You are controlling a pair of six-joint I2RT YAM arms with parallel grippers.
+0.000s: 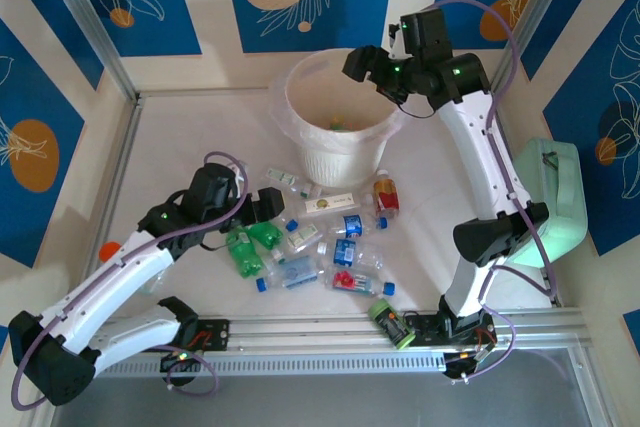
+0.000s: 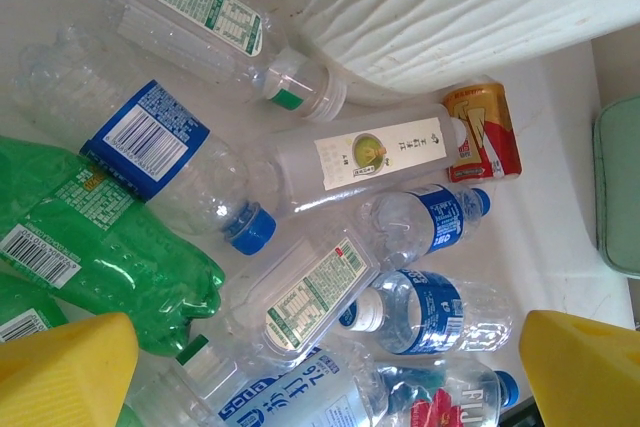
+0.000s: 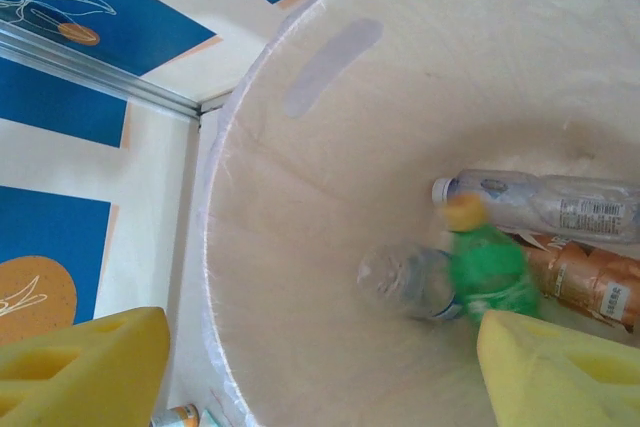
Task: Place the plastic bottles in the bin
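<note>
Several plastic bottles (image 1: 320, 242) lie in a heap on the white table in front of the bin (image 1: 300, 97). My left gripper (image 1: 268, 205) hangs open just above the heap's left side. In the left wrist view its yellow pads (image 2: 70, 367) flank a clear bottle with a green-and-white label (image 2: 305, 297), without touching it. A blue-labelled bottle (image 2: 150, 147) and a green bottle (image 2: 90, 237) lie beside it. My right gripper (image 1: 365, 65) is open over the bin (image 3: 330, 147). Below it a blurred green bottle (image 3: 485, 267) is still dropping onto clear and brown-labelled bottles.
A mint-green case (image 1: 550, 202) stands at the table's right edge. One dark bottle with a green cap (image 1: 392, 325) rests on the aluminium rail (image 1: 300, 332) near the right arm's base. An orange cap (image 1: 110, 250) shows by the left arm. The bin's ribbed side (image 2: 450, 7) rises behind the heap.
</note>
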